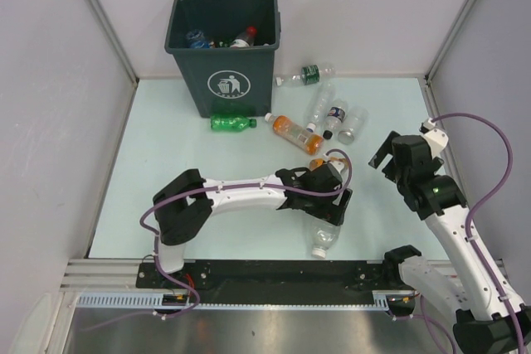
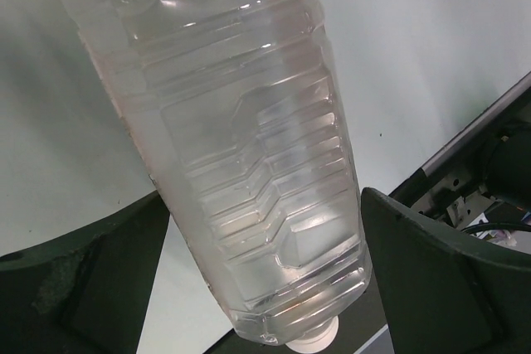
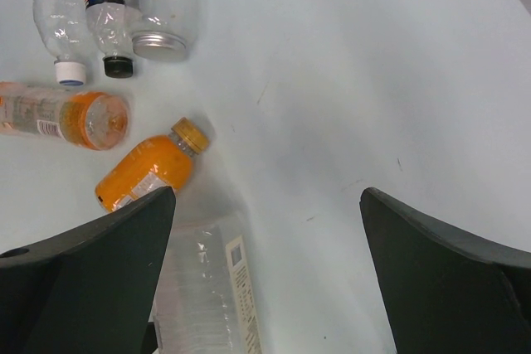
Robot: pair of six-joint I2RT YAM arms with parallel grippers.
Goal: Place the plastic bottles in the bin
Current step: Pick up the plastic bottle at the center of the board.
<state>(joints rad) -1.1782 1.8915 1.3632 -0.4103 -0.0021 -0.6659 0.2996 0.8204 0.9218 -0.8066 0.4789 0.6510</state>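
Observation:
My left gripper (image 1: pixel 328 198) is open over a large clear ribbed bottle (image 2: pixel 249 163), its white cap (image 2: pixel 319 337) pointing toward the table's front edge. The bottle also shows in the top view (image 1: pixel 323 236) and the right wrist view (image 3: pixel 207 288). My right gripper (image 1: pixel 388 157) is open and empty above bare table (image 3: pixel 265 271). A small orange bottle (image 3: pixel 149 167) lies just left of it. The dark green bin (image 1: pixel 224 47) stands at the back with several bottles inside.
On the table lie a green bottle (image 1: pixel 231 123), a half-filled orange bottle (image 1: pixel 294 132), three clear bottles (image 1: pixel 336 115) side by side and a green-labelled one (image 1: pixel 309 75) near the back wall. Walls close in both sides. The black rail (image 1: pixel 274 271) runs along the front.

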